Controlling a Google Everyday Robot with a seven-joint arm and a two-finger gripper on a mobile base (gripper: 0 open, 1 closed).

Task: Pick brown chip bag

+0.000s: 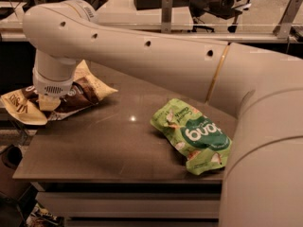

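Tabletop with 2 snack bags and 1 robot arm, read from left to right. At the far left the brown chip bag (81, 91) lies flat on the left rear corner of the table (118, 148), with 1 pale yellow end hanging past the table edge and the other pointing toward the middle. The gripper (49, 102) stands directly over the bag's dark centre, low enough to seem in contact with it. The claw is closed, but whether it is pinching the film cannot be told.

Handling, as a judgement: the bag looks light, air-filled and crinkly, with slick film that yields and may slide under pressure. Its contents are likely brittle. A hold across the puffed middle, or on a crimped yellow end seam, would suit better than a hard squeeze.

Lettering: white characters show on the brown bag near its left end, but they are too broken by folds to read.

Right of centre, well apart from the first bag, a bright green snack bag (194, 135) lies near the front edge. It carries large white lettering on a dark green band, upside down to the camera and not read with confidence. The cream arm (165, 60) spans the upper view and fills the right side.
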